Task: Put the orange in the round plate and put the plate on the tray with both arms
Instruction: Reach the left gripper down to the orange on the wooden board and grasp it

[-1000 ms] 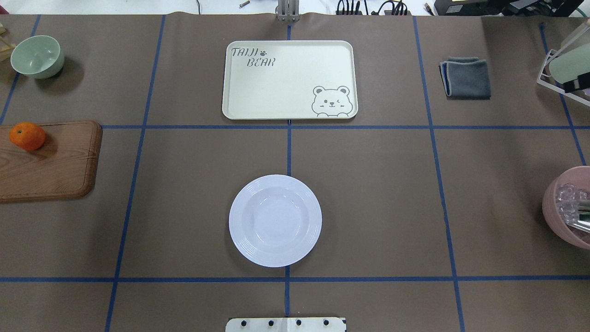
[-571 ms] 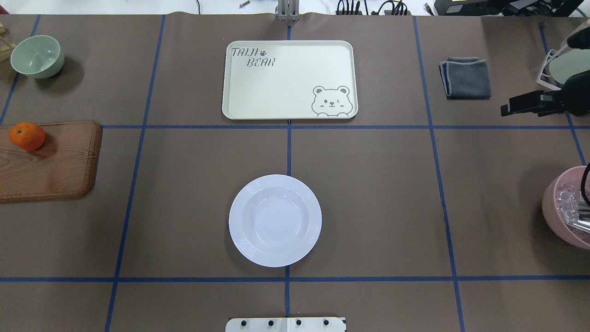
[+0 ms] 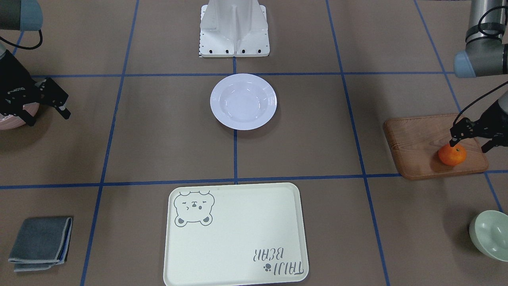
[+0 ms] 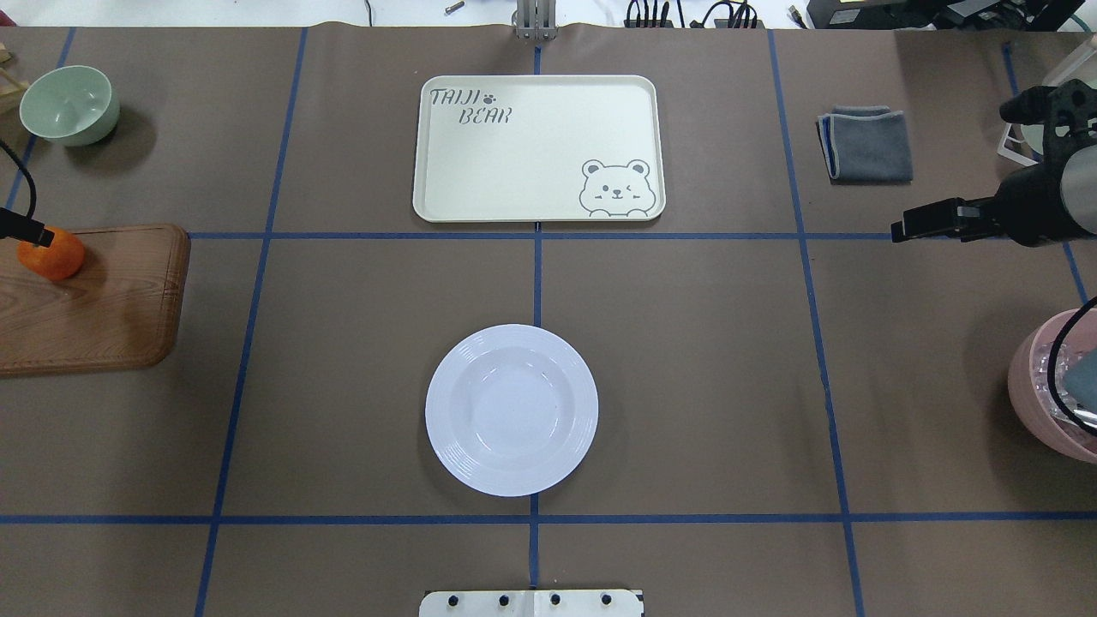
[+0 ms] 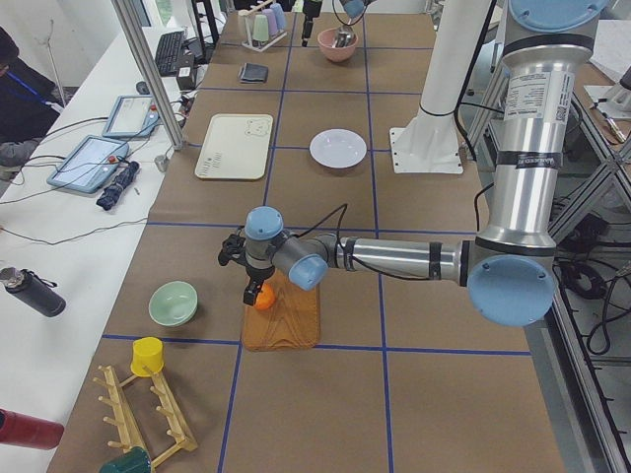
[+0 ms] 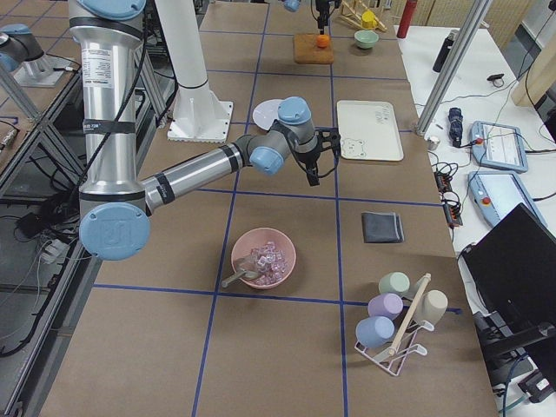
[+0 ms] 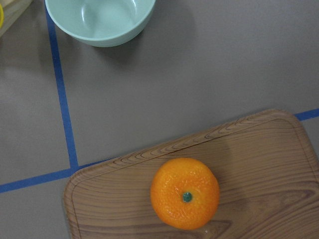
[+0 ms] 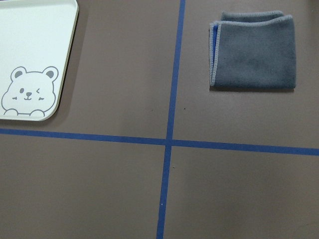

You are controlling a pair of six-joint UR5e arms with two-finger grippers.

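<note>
The orange (image 4: 51, 254) lies on the far corner of a wooden board (image 4: 103, 300) at the table's left end; it shows from above in the left wrist view (image 7: 185, 193). My left gripper (image 3: 468, 146) hangs open just above the orange (image 3: 452, 155), one fingertip (image 3: 452, 142) over its top. The white round plate (image 4: 512, 410) sits empty at the table's middle, near the robot base. Beyond it lies the cream bear tray (image 4: 538, 147), also empty. My right gripper (image 3: 45, 115) is open and holds nothing, well to the right of both.
A pale green bowl (image 4: 68, 104) stands beyond the board. A folded grey cloth (image 4: 866, 144) lies right of the tray. A pink bowl of ice (image 4: 1054, 386) sits at the right edge under my right arm. A cup rack (image 6: 395, 317) stands at the far right end.
My left gripper has come into the overhead view at the left edge, over the orange. My right gripper has moved in from the right edge toward the middle.
</note>
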